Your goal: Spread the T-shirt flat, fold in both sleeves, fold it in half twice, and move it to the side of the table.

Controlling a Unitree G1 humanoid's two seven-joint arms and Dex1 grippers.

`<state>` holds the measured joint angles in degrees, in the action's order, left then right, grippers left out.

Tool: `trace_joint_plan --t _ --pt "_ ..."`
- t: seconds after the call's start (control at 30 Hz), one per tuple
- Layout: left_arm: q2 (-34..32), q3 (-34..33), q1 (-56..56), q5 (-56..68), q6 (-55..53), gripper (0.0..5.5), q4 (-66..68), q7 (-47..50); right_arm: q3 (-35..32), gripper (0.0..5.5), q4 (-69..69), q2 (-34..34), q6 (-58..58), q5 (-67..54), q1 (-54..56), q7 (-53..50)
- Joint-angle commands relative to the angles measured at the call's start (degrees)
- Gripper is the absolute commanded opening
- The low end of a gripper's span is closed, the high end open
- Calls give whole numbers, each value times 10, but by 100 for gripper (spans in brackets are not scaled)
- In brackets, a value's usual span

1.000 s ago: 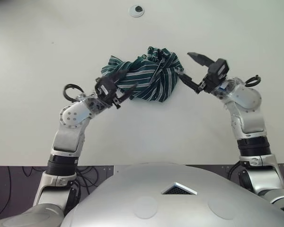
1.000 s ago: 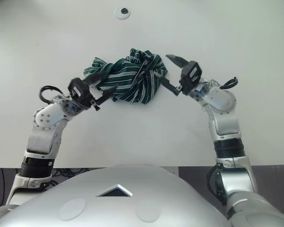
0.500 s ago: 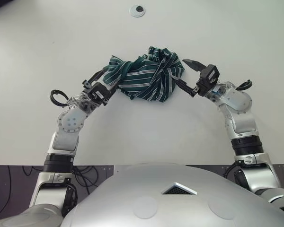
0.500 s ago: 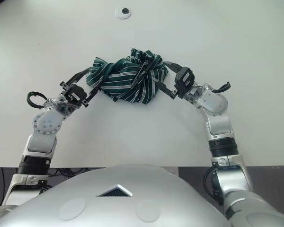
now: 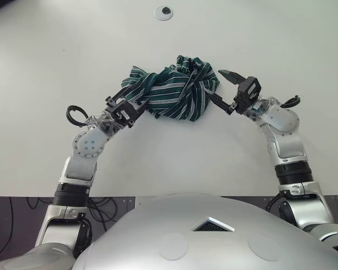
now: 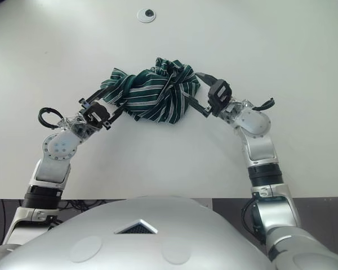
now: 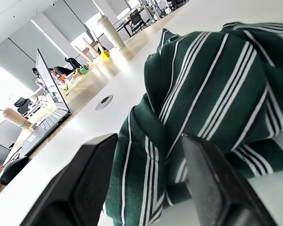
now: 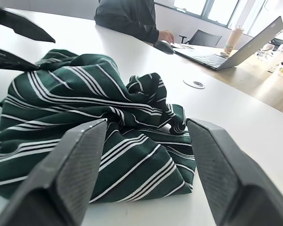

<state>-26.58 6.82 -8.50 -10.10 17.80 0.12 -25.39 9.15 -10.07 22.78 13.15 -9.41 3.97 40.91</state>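
The T-shirt, dark green with white stripes, lies crumpled in a heap at the middle of the white table. My left gripper is open at the heap's left edge. In the left wrist view a fold of the T-shirt sits between the two spread fingers. My right gripper is open at the heap's right edge, one finger above the cloth and one low beside it. The right wrist view has the T-shirt between its two fingers.
A round cable grommet sits in the table far behind the shirt. The table's front edge runs close to my body, with cables below it. A laptop stands on a far table.
My left gripper swung out to the left, then came back in to the shirt's left edge. My right gripper closed in on the right edge and has since held still. The shirt has barely shifted.
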Motion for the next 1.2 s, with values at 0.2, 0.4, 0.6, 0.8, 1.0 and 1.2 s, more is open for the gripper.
trace_joint_plan --t 0.2,0.4,0.6,0.8,1.0,1.2 --pt "-14 -10 12 -25 -14 248 27 23 -2 306 0 -12 1 5 7 -3" --pt "-22 -12 13 -41 -8 230 45 40 0 306 -2 -15 0 7 12 -4" --pt "-27 -13 16 -39 9 148 49 47 2 306 -15 -23 -2 11 18 -1" --pt "-28 -23 15 -36 18 50 42 57 3 306 -18 -30 1 13 19 -2" --pt "-29 -25 14 -38 19 2 38 60 3 306 -20 -32 1 14 21 -3" --pt "-18 -69 33 1 68 2 -5 94 4 306 -26 -31 5 16 22 -1"
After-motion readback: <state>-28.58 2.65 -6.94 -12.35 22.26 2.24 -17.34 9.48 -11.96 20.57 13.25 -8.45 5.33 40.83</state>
